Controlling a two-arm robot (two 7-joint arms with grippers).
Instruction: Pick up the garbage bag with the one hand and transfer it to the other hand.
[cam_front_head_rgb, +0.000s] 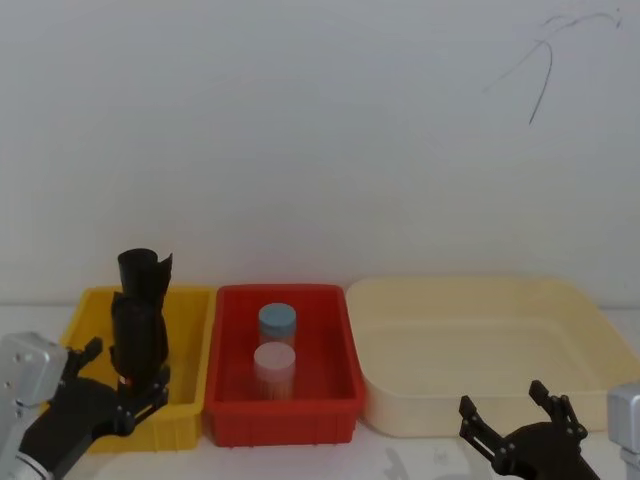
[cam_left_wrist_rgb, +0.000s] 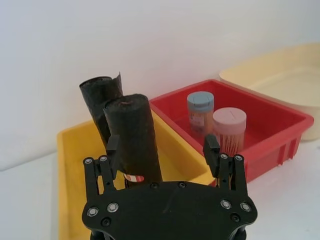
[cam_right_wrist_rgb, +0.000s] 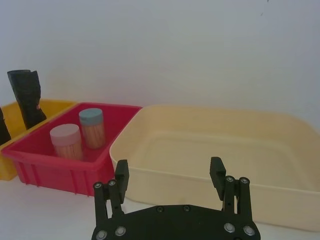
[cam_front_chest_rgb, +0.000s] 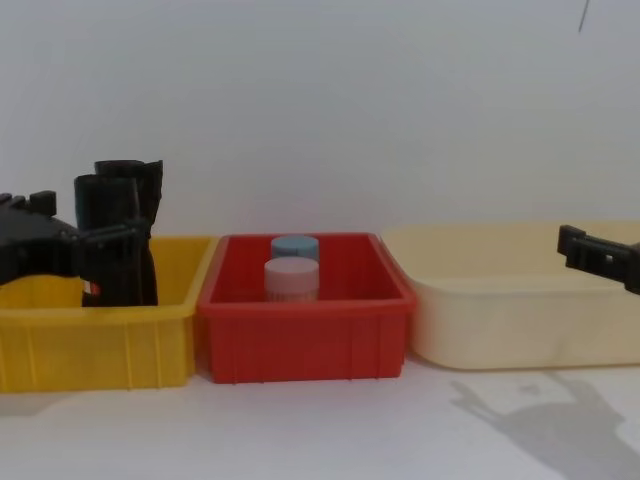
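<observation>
The garbage bag (cam_left_wrist_rgb: 134, 135), a thick black roll with a small red mark near its base, stands upright in the yellow bin (cam_left_wrist_rgb: 75, 165). It shows too in the head view (cam_front_head_rgb: 138, 335) and the chest view (cam_front_chest_rgb: 112, 250). My left gripper (cam_left_wrist_rgb: 162, 146) is open with the roll between its fingers, one finger (cam_left_wrist_rgb: 112, 147) close against it and the other well apart. From the head this gripper (cam_front_head_rgb: 125, 365) sits low at the bin's front. My right gripper (cam_front_head_rgb: 503, 400) hovers open and empty before the cream tub, also seen in its own wrist view (cam_right_wrist_rgb: 169, 167).
A slimmer black roll with a jagged end (cam_left_wrist_rgb: 100, 97) stands just behind the bag. The red bin (cam_front_head_rgb: 335, 400) in the middle holds a blue-lidded jar (cam_front_head_rgb: 277, 322) and a pink-lidded jar (cam_front_head_rgb: 274, 368). A wide cream tub (cam_front_head_rgb: 480, 410) lies at the right. A white wall backs everything.
</observation>
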